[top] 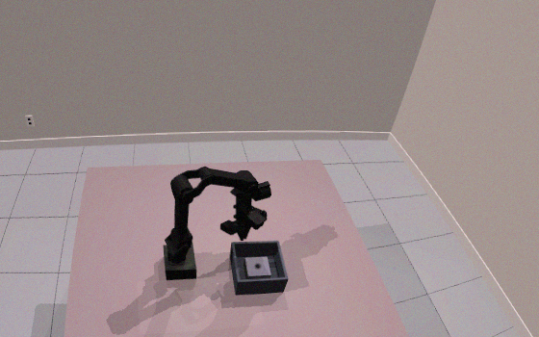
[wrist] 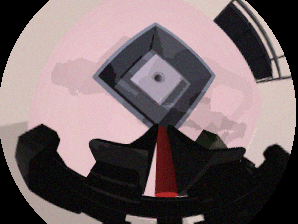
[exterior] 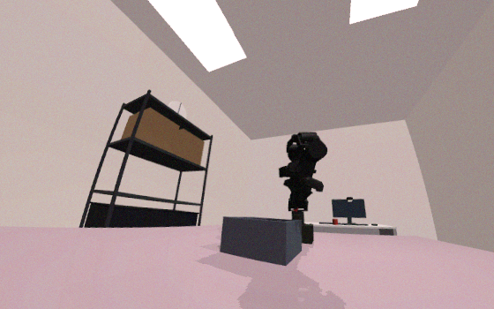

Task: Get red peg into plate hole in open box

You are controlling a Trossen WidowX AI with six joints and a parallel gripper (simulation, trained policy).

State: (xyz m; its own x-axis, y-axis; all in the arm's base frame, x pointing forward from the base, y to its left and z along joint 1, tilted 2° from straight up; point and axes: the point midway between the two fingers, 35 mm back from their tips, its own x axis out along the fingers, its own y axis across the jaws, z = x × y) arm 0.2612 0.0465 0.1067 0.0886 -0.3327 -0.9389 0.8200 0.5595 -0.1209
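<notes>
1. Top view: a pink surface (top: 120, 217) (exterior: 132, 265) (wrist: 65, 110) lies on pale floor tiles (top: 34, 241), with thin dark joints between them. The black arm (top: 218, 177) (exterior: 306, 147) stands on a dark base (top: 192, 274) (exterior: 308, 234) (wrist: 210, 139), and shadows spread over the pink around it.
2. At 3 o'clock from the base sits the open box (top: 261, 287) (exterior: 260, 236) (wrist: 197, 80), dark blue-grey. A pale square plate (top: 251, 272) (wrist: 145, 80) lies at its bottom; its round hole is visible and unfilled.
3. In this same view the gripper (top: 243, 237) (exterior: 297, 207) (wrist: 162, 127) appears at the box's 11 o'clock, fingers pointing down.
4. In the wrist view the fingers pinch the red peg (exterior: 296, 210) (wrist: 167, 165), which runs from the fingertips toward 6 o'clock. The box lies toward 12 o'clock. Only a speck of red shows at the fingers in the exterior view.
5. Top view, around the room: the wall outlet (top: 29, 120) is at the arm's 10 o'clock, the room corner at 2.
6. Exterior view, from the box: a black shelf rack (exterior: 116, 192) holding a brown carton (exterior: 169, 134) is at 10 o'clock; a desk (exterior: 353, 228) with a monitor (exterior: 348, 208) and a red cup (exterior: 335, 222) is near 2. Bright ceiling panels (exterior: 203, 35) glow overhead.
</notes>
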